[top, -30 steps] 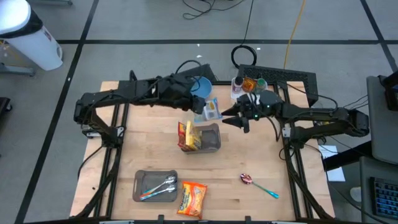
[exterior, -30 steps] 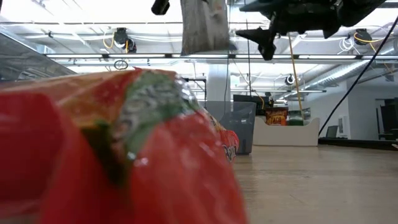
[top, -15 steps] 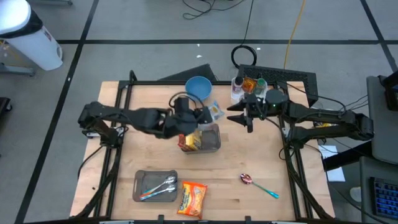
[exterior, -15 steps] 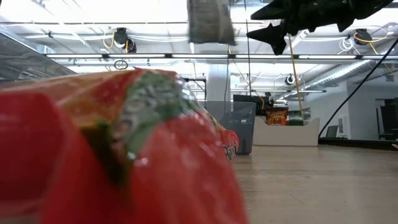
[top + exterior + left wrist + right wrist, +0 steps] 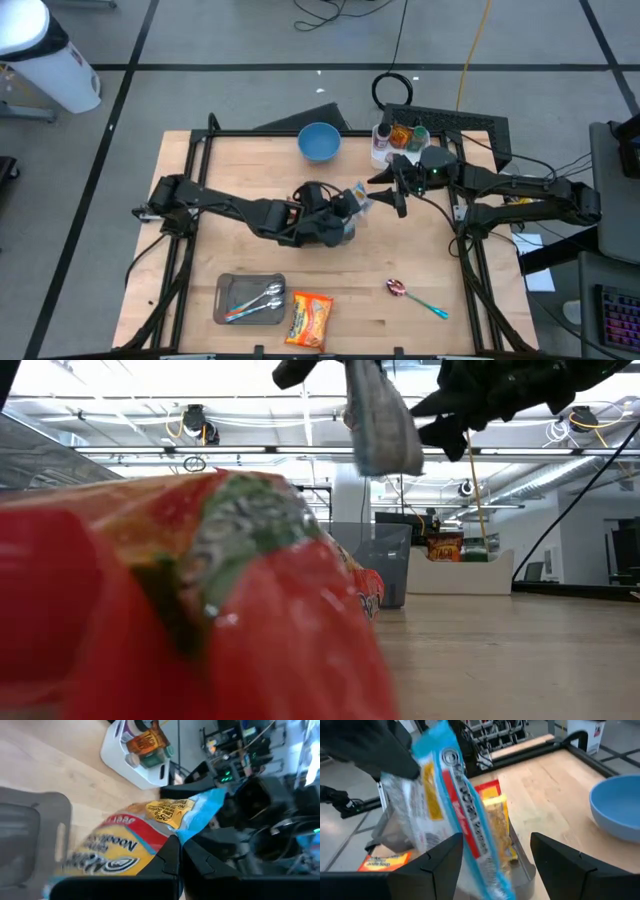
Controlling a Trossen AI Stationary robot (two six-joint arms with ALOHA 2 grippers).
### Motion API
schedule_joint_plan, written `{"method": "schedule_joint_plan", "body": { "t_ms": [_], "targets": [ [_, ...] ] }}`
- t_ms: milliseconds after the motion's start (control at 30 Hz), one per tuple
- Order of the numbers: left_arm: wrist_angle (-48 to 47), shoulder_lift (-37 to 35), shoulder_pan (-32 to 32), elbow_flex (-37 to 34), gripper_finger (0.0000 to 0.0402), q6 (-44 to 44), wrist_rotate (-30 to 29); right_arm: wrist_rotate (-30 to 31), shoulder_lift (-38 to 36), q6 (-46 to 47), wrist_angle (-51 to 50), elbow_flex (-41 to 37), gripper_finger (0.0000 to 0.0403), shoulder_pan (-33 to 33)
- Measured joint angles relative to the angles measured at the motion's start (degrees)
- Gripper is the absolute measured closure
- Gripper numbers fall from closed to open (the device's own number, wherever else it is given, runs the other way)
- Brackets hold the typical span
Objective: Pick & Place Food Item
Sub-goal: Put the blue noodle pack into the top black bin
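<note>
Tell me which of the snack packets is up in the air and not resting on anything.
The blue-edged noodle packet, pinched in the left gripper above the grey bin. The orange packet lies flat on the table beside the cutlery tray, and a yellow-and-red one stands in the bin.
</note>
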Motion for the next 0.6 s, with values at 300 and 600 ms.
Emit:
{"method": "schedule_joint_plan", "body": {
  "t_ms": [300,600],
  "targets": [
    [-0.25,0.14,-2.16,0.01,0.0401,-7.06,-9.47,-0.14,-0.04,2.24,-0.64,-2.05,0.0177,0.04],
    [-8.15,0.14,-4.45,0.02,0.0401,-14.79,-13.99,-0.18,-0.04,3.89,-0.02,-4.64,0.0177,0.04]
  ]
}}
